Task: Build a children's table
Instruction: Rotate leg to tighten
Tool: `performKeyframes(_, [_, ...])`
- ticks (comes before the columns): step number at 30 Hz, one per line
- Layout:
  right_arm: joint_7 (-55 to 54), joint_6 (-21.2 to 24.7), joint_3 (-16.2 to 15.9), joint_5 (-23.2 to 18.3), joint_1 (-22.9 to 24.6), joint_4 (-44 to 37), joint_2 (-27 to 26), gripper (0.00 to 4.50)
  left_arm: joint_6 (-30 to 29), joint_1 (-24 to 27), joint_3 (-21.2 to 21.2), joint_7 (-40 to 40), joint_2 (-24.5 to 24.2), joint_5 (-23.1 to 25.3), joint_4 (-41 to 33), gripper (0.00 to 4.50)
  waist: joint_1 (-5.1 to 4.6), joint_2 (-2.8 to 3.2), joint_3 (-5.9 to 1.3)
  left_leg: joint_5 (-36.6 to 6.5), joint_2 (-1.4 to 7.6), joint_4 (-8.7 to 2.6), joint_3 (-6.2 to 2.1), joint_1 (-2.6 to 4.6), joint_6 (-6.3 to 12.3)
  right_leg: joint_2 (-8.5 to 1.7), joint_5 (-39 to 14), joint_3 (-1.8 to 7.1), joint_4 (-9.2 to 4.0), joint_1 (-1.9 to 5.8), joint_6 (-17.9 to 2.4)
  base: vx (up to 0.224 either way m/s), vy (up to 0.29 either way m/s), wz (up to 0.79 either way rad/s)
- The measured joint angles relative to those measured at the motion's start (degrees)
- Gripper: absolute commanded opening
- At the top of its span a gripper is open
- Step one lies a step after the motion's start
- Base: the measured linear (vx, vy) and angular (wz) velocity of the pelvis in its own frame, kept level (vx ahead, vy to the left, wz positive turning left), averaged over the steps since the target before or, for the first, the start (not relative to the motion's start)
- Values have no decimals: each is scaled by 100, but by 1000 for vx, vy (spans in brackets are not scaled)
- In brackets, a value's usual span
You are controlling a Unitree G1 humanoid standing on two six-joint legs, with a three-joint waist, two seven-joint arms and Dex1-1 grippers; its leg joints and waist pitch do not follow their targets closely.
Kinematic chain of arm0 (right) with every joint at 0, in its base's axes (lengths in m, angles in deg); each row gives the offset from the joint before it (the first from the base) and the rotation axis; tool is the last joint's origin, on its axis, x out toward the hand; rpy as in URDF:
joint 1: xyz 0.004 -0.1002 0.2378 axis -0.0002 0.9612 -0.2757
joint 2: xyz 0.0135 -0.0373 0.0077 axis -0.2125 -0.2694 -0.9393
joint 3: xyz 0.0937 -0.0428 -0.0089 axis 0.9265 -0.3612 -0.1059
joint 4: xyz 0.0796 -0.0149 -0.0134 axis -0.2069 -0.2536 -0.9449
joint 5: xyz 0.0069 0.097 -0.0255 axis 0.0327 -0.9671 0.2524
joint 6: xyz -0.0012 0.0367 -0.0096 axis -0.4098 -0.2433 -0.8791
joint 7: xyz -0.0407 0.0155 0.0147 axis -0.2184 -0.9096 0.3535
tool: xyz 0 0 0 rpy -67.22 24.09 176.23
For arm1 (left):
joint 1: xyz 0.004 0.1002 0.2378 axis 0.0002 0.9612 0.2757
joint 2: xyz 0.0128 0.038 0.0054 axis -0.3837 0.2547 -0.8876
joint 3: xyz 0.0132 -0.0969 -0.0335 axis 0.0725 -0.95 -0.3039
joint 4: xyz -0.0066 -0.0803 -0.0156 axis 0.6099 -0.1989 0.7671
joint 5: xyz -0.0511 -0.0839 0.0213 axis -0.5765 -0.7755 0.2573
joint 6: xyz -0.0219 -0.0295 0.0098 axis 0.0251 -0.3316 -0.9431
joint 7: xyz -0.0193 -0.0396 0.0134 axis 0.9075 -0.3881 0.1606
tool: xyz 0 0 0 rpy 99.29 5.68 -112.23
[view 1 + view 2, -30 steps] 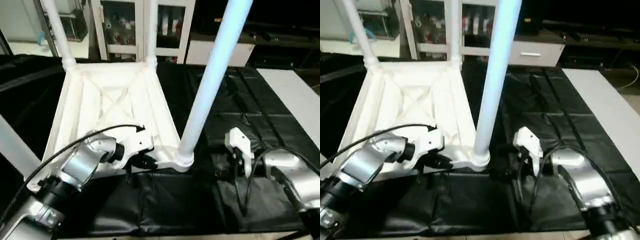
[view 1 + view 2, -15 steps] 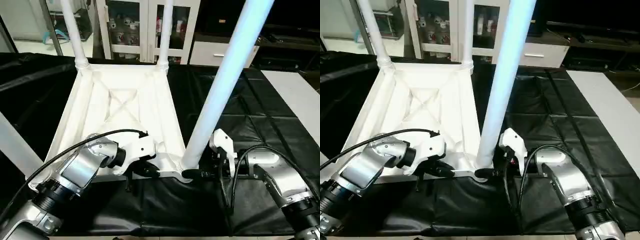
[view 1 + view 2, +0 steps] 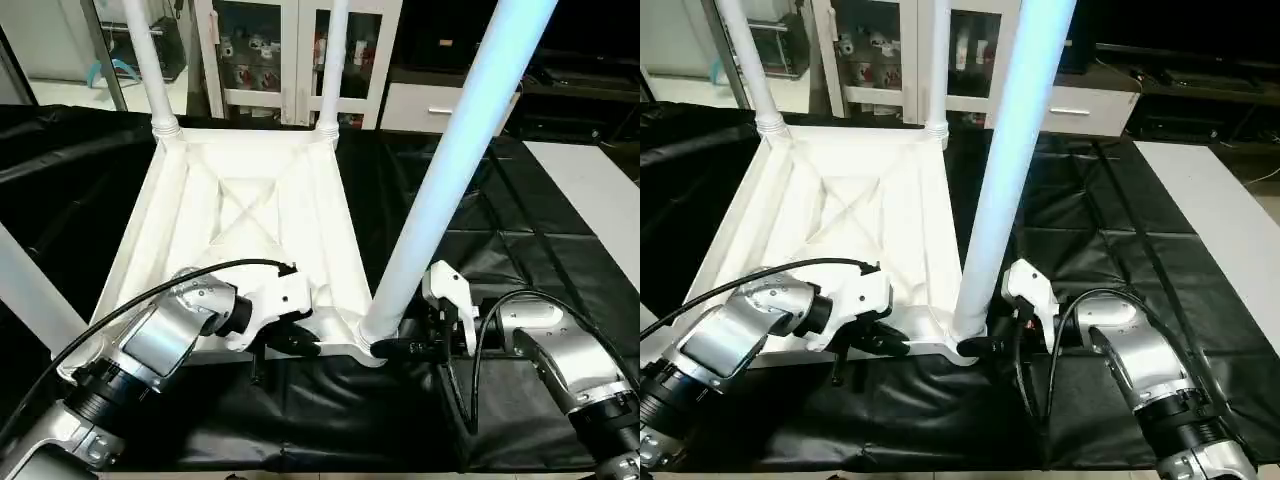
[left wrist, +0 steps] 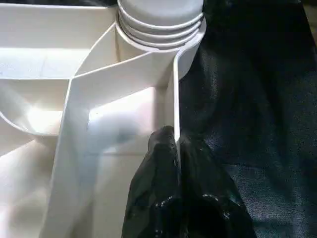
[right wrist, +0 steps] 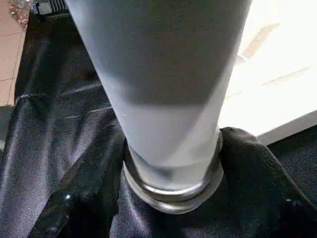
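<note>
The white table top (image 3: 185,215) lies upside down on the black mat, its X-ribs facing up. Two legs (image 3: 150,60) (image 3: 335,60) stand in the far corner sockets. A third leg (image 3: 30,290) crosses the left edge of the picture. The near right leg (image 3: 440,180) rises tilted from its corner socket (image 3: 372,340). My left gripper (image 3: 300,343) is shut on the top's near rim (image 4: 174,99), close to that socket. My right gripper (image 3: 400,348) is shut on the base of the near right leg, with a black finger (image 5: 252,163) on each side of it.
The black quilted mat (image 3: 520,220) covers the work surface. A white board (image 3: 600,190) lies along the mat's right side. Glass-door cabinets (image 3: 260,60) and a white drawer unit (image 3: 430,105) stand behind the table. Black cables loop over both forearms.
The camera has tilted. My right gripper moved left from a spot apart on the mat to the near right leg's base and took hold of it. The left gripper kept its hold on the rim.
</note>
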Motion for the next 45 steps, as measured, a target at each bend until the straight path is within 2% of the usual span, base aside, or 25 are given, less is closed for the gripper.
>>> performKeyframes(5, [2, 0, 10, -2, -17, 52, -39, 264, 2, 0, -6, -3, 3, 1, 10, 0, -2, -3, -2, 0, 0, 0, 0, 2, 0, 0, 0, 0, 2, 1, -1, 0, 0, 0])
performKeyframes(8, [-431, 27, 251, 0, -20, 319, -418, 264, -72, -19, -157, -268, 165, 12, 188, 0, -34, -9, -6, 5, 2, 7, 0, 7, -6, 1, -2, 0, 7, 10, 6, 0, 0, 0])
performKeyframes(10, [-1145, 20, 459, 25, -66, 643, -853, 263, -202, -128, -322, -737, 466, 90, 515, 0, -99, -10, -10, 10, 1, 19, 0, 11, -12, 1, -1, 0, 7, 23, 13, 0, 0, 0])
performKeyframes(11, [-1672, 26, 591, 76, -189, 859, -1106, 263, -285, -220, -393, -1066, 648, 198, 704, 0, -181, -9, -10, 10, 3, 34, -2, 15, -12, 1, -1, -2, 7, 17, 13, -55, 9, -5])
performKeyframes(16, [-3084, 12, 848, 215, -414, 1304, -1761, 263, -507, -426, -578, -1911, 1213, 277, 1197, 0, -379, -17, -19, 10, 2, 66, -10, 15, -11, 0, -4, -10, -17, 29, 18, -11, 2, -1])
performKeyframes(18, [-3864, -32, 957, 352, -684, 1661, -2143, 262, -517, -625, -644, -2334, 1431, 366, 1549, 0, -479, -4, -17, 10, 2, 80, -37, 7, -11, -6, -6, -51, -46, 30, 20, 0, 0, 0])
performKeyframes(20, [-4581, -61, 1037, 471, -973, 2044, -2462, 262, -457, -752, -691, -2686, 1630, 467, 1868, 0, -551, 37, -9, 9, 13, 77, -80, 14, -10, -15, -6, -140, -129, 75, 21, -26, 11, -3])
performKeyframes(21, [-5247, -42, 1119, 571, -1255, 2354, -2714, 262, -435, -898, -708, -2952, 1750, 573, 2101, 0, -633, 75, 9, 8, 20, 78, -136, 13, -11, -18, -6, -235, -202, 117, 21, -52, 21, -5])
performKeyframes(22, [-5719, -52, 1199, 620, -1414, 2544, -2898, 262, -405, -968, -714, -3110, 1836, 642, 2246, 0, -669, 123, 30, 7, 41, 70, -179, 10, -11, -28, -8, -337, -279, 168, 24, -73, 25, -8])
performKeyframes(23, [-6169, -78, 1263, 632, -1549, 2704, -3081, 262, -375, -1038, -715, -3236, 1884, 684, 2352, 0, -681, 150, 70, 8, 78, 52, -181, -7, -13, -38, -104, -390, -183, 206, 19, -103, 5, -1])
performKeyframes(24, [-6337, -93, 1271, 629, -1568, 2755, -3137, 262, -348, -1050, -715, -3290, 1900, 685, 2397, 0, -638, 171, 92, 8, 81, 45, -148, 1, -13, -57, -230, -383, 9, 176, -29, -103, 5, -1])
performKeyframes(25, [-6436, -113, 1292, 628, -1570, 2801, -3174, 262, -336, -1057, -706, -3341, 1920, 694, 2435, 0, -607, 72, 74, 8, 72, 36, -10, 38, -13, -93, -323, -247, 318, 171, -129, -28, -72, 17])
performKeyframes(26, [-6534, -149, 1336, 629, -1619, 2863, -3224, 262, -310, -1068, -712, -3384, 1942, 713, 2455, 0, -511, -126, 42, 7, 54, 54, 124, 123, -18, -101, -379, 9, 497, 136, 91, 60, -136, 10])
performKeyframes(27, [-6549, -215, 1376, 629, -1646, 2913, -3258, 262, -278, -1067, -714, -3404, 1952, 735, 2463, 0, -464, -146, 44, -75, 20, 161, 98, 128, -67, -102, -395, 12, 495, 72, 79, 60, -136, 10])
performKeyframes(28, [-6540, -273, 1382, 630, -1673, 2952, -3292, 262, -266, -1068, -728, -3395, 1946, 739, 2460, 0, -373, -118, 26, -280, 19, 264, 33, 109, -41, -105, -401, -6, 493, 26, 69, 105, -77, -40])
performKeyframes(29, [-6472, -419, 1411, 628, -1723, 3039, -3297, 262, -242, -1107, -734, -3369, 1945, 737, 2455, 0, -281, 1, -15, -217, -11, 238, -204, 27, -137, -100, -402, -125, 449, 13, 67, 89, 2, -41])
performKeyframes(31, [-6316, -543, 1445, 628, -1728, 3078, -3267, 262, -193, -1109, -743, -3338, 1938, 732, 2432, 0, -292, -20, -32, -61, 5, 160, -211, -10, -175, -55, -305, -135, 384, -17, 18, 44, 1, -21])
performKeyframes(32, [-6193, -580, 1444, 628, -1720, 3078, -3224, 297, -141, -1104, -750, -3289, 1917, 728, 2425, 0, -304, -39, -30, -66, 4, 160, -198, -19, -167, -53, -228, -118, 359, -20, -2, 0, 0, 0])
performKeyframes(34, [-5930, -624, 1416, 618, -1595, 2936, -3091, 332, -90, -1091, -740, -3144, 1861, 705, 2388, 0, -302, -37, -30, -70, 3, 141, -185, -20, -161, -52, -204, -115, 328, -19, -42, 0, 0, 0])
performKeyframes(40, [-4497, -437, 1084, 474, -995, 2010, -2336, 373, 18, -843, -675, -2474, 1531, 530, 1916, 0, -269, -25, -22, -71, 3, 67, -165, -21, -124, -46, -204, -116, 251, -18, -46, 0, 0, 0])
performKeyframes(41, [-3956, -305, 963, 374, -821, 1664, -2019, 393, 3, -769, -608, -2254, 1407, 489, 1733, 0, -221, -13, -18, -65, 3, 55, -161, -20, -106, -46, -206, -117, 236, -17, -47, 0, 0, 0])
performKeyframes(43, [-3254, -181, 841, 268, -605, 1263, -1574, 393, 93, -637, -541, -1865, 1206, 393, 1517, 0, -164, 7, -17, -69, 4, 46, -154, -15, -98, -45, -206, -116, 218, -12, -48, 0, 0, 0])
performKeyframes(45, [-2374, -117, 625, 166, -344, 760, -1025, 393, 281, -482, -398, -1272, 808, 279, 1225, 0, -117, 16, -15, -71, 6, 41, -149, -10, -95, -44, -206, -117, 208, -6, -47, 0, 0, 0])
